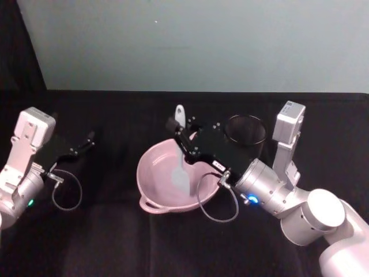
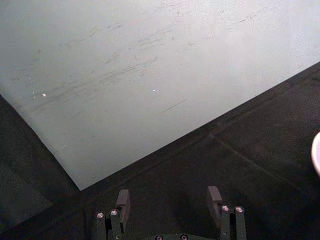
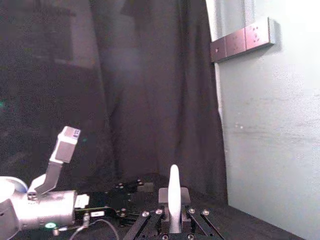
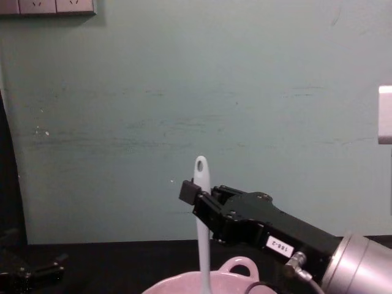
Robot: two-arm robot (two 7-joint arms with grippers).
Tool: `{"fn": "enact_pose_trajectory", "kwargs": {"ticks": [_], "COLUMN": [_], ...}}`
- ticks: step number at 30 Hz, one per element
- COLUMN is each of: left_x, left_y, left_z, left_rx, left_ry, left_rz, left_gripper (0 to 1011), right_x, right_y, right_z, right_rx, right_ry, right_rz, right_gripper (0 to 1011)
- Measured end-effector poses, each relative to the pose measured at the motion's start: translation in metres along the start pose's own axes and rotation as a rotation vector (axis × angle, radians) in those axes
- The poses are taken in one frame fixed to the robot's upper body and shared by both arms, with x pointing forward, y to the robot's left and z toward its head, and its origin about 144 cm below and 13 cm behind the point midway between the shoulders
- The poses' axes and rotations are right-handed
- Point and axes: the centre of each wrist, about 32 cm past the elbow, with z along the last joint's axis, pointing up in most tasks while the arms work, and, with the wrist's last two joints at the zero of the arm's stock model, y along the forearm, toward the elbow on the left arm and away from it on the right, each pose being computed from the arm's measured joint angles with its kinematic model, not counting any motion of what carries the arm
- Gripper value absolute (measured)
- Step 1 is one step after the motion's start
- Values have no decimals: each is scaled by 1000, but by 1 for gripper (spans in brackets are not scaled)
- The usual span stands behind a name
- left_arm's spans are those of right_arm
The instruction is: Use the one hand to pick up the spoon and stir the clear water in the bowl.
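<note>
The right arm's black 2-fingered claw (image 1: pixel 183 139) is clamped on the long slim white spoon (image 1: pixel 181 172), holding it upright with its flat blade down inside the wide pale pink glossy bowl (image 1: pixel 154 173) at the middle of the black desk (image 1: pixel 115 242). Pickup looks done and stirring is in hand. The next move calls for small circles that do not shove the bowl's wall. The left claw (image 1: pixel 81 144) sits parked at the left, fingers apart.

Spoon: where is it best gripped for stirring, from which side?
Probably the upper handle below the hole, from the robot's right, as the right end effector holds the spoon: nearly upright, blade down in the bowl, so a sideways clamp leaves blade free. Left end effector idles far left.
</note>
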Motion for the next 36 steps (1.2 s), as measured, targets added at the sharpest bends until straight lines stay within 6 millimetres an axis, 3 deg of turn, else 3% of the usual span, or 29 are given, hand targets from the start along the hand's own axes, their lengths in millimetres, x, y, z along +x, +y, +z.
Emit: {"fn": "enact_pose_trajectory", "kwargs": {"ticks": [10, 23, 36], "left_x": [0, 0, 0], "left_y": [0, 0, 0], "left_z": [0, 0, 0], "left_rx": [0, 0, 0], "left_ry": [0, 0, 0], "left_rz": [0, 0, 0], "left_gripper": [1011, 1011, 1011], "right_x": [-8, -1, 16], "right_y": [18, 45, 46], "right_z": [-9, -28, -32], "right_rx": [3, 27, 70], "right_ry": [14, -39, -106], "right_rz": [11, -63, -155], "right_gripper": [121, 121, 121]}}
